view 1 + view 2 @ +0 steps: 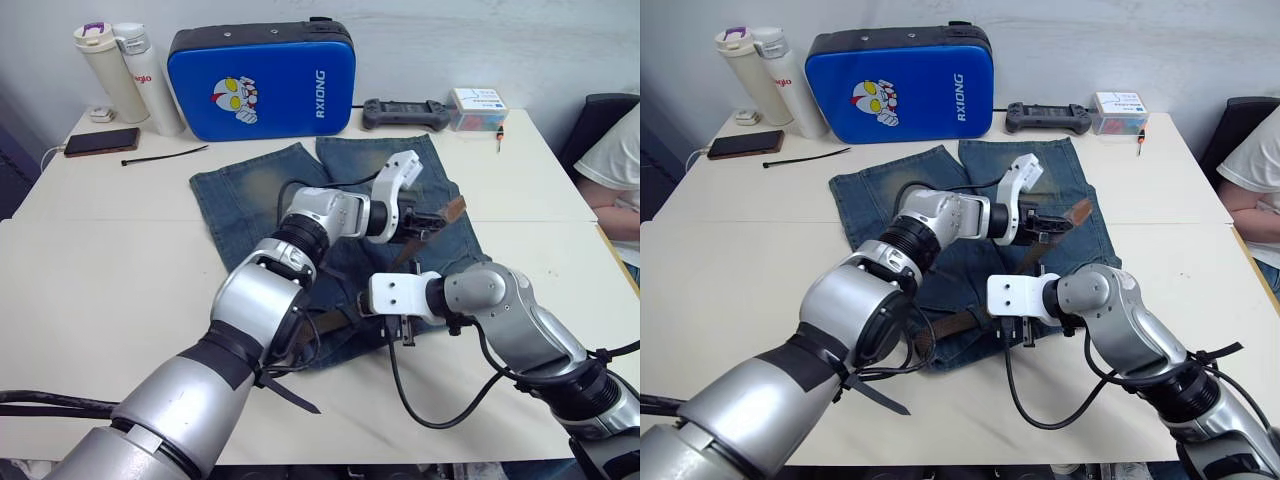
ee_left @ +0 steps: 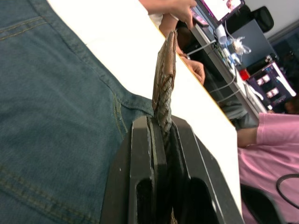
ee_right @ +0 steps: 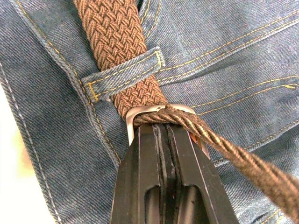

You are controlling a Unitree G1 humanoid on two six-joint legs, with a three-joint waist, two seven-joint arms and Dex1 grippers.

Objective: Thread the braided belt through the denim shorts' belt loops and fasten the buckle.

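The denim shorts are laid flat on the white table, waistband toward the robot, legs pointing to the blue case. The braided belt is seen passed under one of the belt loops along the waistband. The buckle is pinned at the waistband by the right gripper, whose fingers are closed together on the buckle frame, with the strap's free length already led through it. That free length is held farther out by the left gripper, whose fingers are clamped on the strap edge-on, so that the tan leather tip is raised above the right leg of the shorts.

The belt is judged light, limp and slightly elastic; its open weave offers good friction, so a pinch across the flat width near the tip is advised. The buckle, being rigid metal, is best steadied by its frame. The denim is soft and may bunch or slide if the strap is pulled hard. A person's arm is visible at the table's right edge.
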